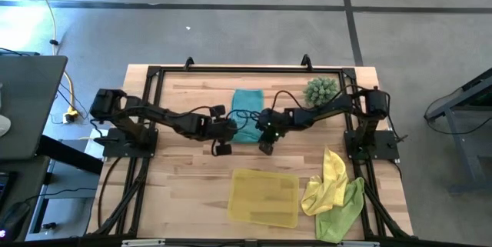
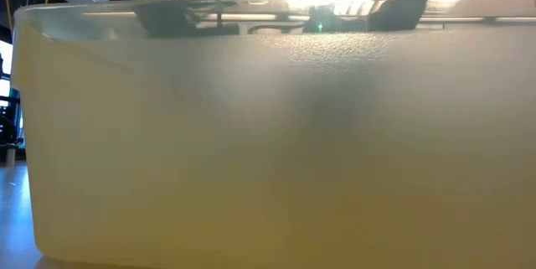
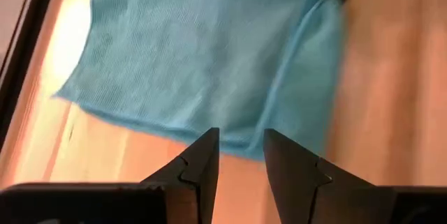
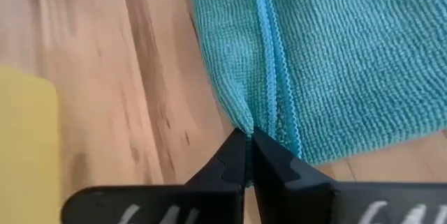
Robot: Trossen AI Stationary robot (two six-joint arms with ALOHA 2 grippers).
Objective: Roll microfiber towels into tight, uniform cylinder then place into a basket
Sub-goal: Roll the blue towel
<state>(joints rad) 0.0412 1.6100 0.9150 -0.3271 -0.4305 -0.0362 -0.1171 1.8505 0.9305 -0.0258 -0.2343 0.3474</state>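
Low view: the basket's (image 2: 268,152) cloudy yellow wall fills your picture and hides the desk behind it.
Basket: you see it on the desk's (image 1: 184,170) near side, nothing in it.
Teal towel (image 1: 247,115): flat between both arms.
Right tool (image 4: 248,140): pressed together, pinching the teal towel's folded edge.
Left tool (image 3: 241,147): spread at the towel's edge.
Yellow towel (image 1: 329,179), lime green towel (image 1: 342,215): heaped beside the basket.

R gripper (image 4: 248,139) pinched shut on teal towel (image 4: 335,56) hem edge, wood table (image 4: 126,91), yellow basket (image 4: 26,133) corner nearby
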